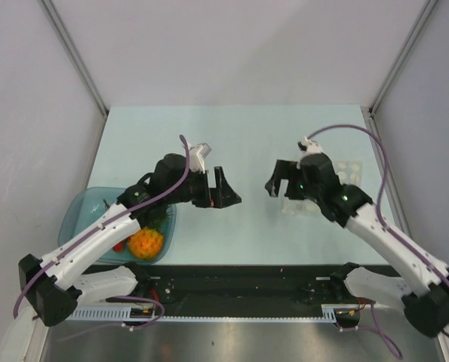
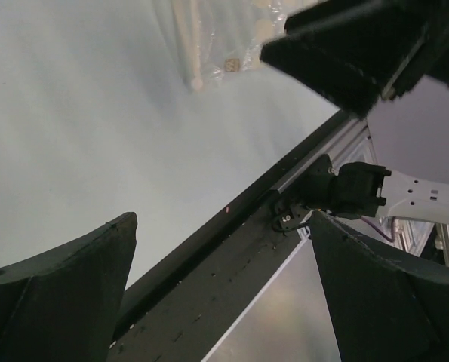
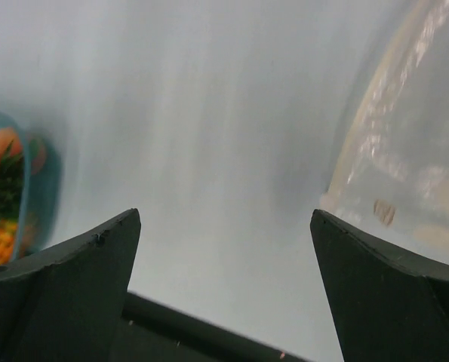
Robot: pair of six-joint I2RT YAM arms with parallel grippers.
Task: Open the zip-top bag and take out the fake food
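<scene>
teal plastic comes first on the left: a translucent teal tray (image 1: 79, 207) sits near the base of the left arm, and the fake food (image 1: 143, 240) lies in it, an orange pineapple (image 1: 149, 245) with green leaves and a small red piece (image 1: 118, 246) beside it. this suggests the removing step is mostly done, though i cannot tell if something small remains in the bag. going right, the left gripper (image 1: 215, 193) hangs above the bare middle of the table (image 1: 247, 136), its two fingers spread wide and holding nothing. it points to the right side, probably so that it is out of the way of the tray. opposite to it, the right gripper (image 1: 283, 183) is also spread and empty, turned toward the left one with a gap between them. the zip-top bag (image 1: 352, 170) lies flat on the table at the far right, partly under the right arm, near the right fingers but not pinched by them. i think it rests there because neither arm needs it at this moment.
</scene>
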